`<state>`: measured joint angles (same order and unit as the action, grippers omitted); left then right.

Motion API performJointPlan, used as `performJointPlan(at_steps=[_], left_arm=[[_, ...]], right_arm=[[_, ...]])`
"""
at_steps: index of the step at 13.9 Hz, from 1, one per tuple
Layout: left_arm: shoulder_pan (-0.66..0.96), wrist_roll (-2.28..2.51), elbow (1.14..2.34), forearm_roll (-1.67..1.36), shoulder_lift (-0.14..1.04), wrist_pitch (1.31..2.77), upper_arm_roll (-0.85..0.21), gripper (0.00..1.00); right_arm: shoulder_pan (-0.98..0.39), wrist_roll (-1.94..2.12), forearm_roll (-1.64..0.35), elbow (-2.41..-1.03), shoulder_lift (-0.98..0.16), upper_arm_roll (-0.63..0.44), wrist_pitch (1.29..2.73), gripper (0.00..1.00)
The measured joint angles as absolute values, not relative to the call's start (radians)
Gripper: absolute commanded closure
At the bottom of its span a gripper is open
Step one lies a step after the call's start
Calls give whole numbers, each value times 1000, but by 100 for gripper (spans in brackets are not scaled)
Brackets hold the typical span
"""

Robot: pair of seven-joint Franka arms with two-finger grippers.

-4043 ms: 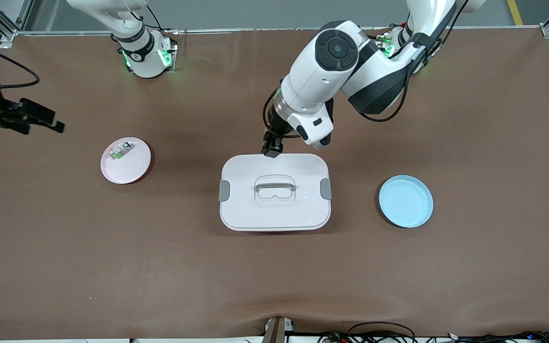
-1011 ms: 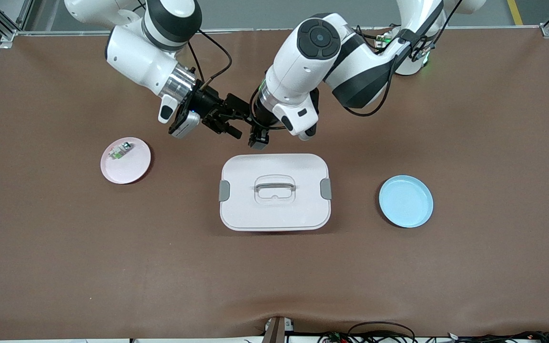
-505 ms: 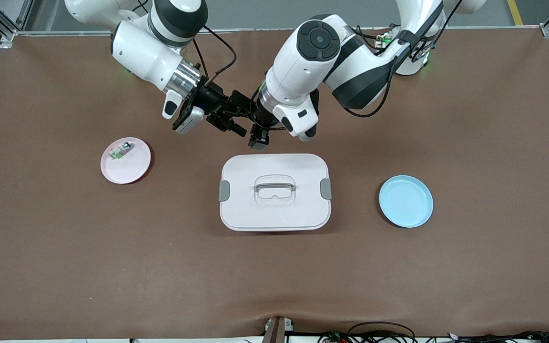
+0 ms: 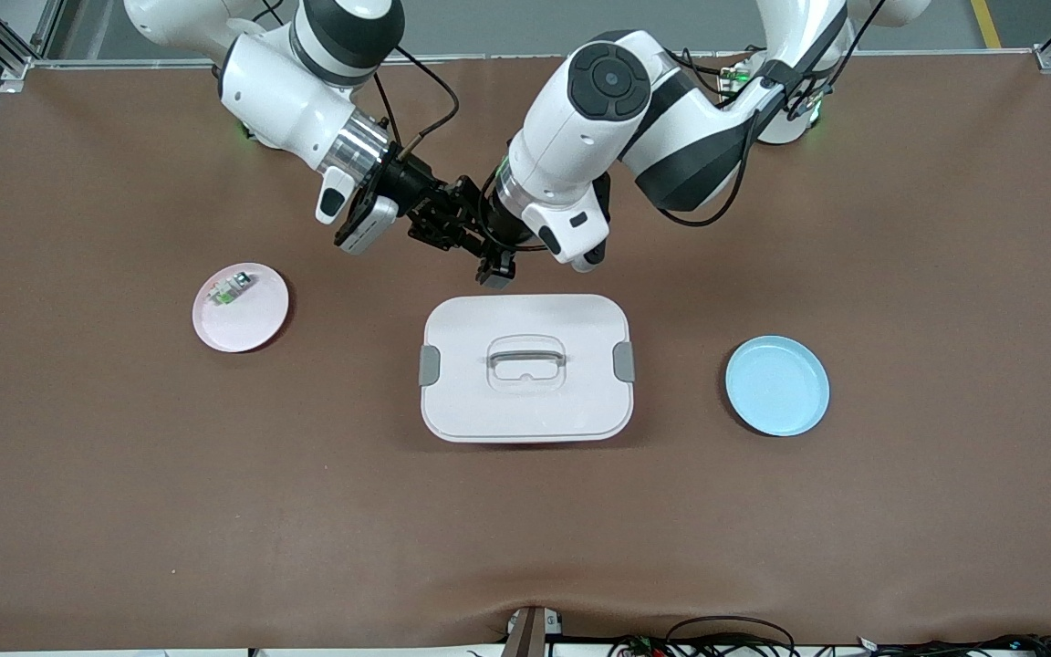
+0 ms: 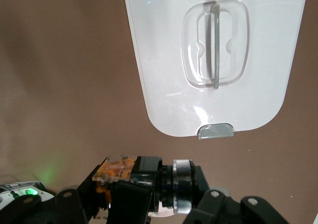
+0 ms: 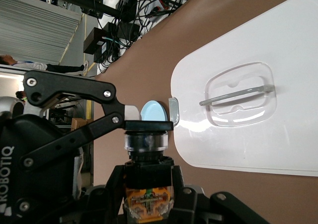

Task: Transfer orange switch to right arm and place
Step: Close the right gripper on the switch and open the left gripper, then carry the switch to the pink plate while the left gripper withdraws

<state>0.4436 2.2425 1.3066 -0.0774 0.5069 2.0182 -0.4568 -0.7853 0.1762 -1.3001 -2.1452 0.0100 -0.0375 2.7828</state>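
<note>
Item: brown table, white lidded box, left gripper clamped on tiny black orange-capped switch above the table just past the box, right gripper newly closed on it too, so handover awaits left's release.

I hold the orange switch, a stubby black cylinder with an orange-marked end and a silver ring, lying sideways in the air over the bare table just by the white lidded box's edge, clamped at both ends.
</note>
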Motion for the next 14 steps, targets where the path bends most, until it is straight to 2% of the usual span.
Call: performJointPlan(at_steps=[1, 2, 3, 10, 14], left_arm=[[444, 2243, 1307, -77, 508, 2018, -457, 85], [444, 2243, 1307, -77, 509, 2018, -457, 63], [444, 2243, 1307, -77, 510, 2018, -457, 1], [427, 2231, 1287, -77, 510, 2000, -452, 0], [325, 2062, 1276, -77, 466, 1923, -450, 0]], right_arm=[[-785, 176, -1300, -2145, 9, -38, 2783, 100], [-785, 176, -1301, -2145, 8, -38, 2783, 100], [-785, 173, -1303, -2145, 6, -38, 2783, 100], [-785, 159, -1307, -2145, -5, -39, 2783, 100], [-785, 177, -1286, -2143, -7, -47, 2770, 100]])
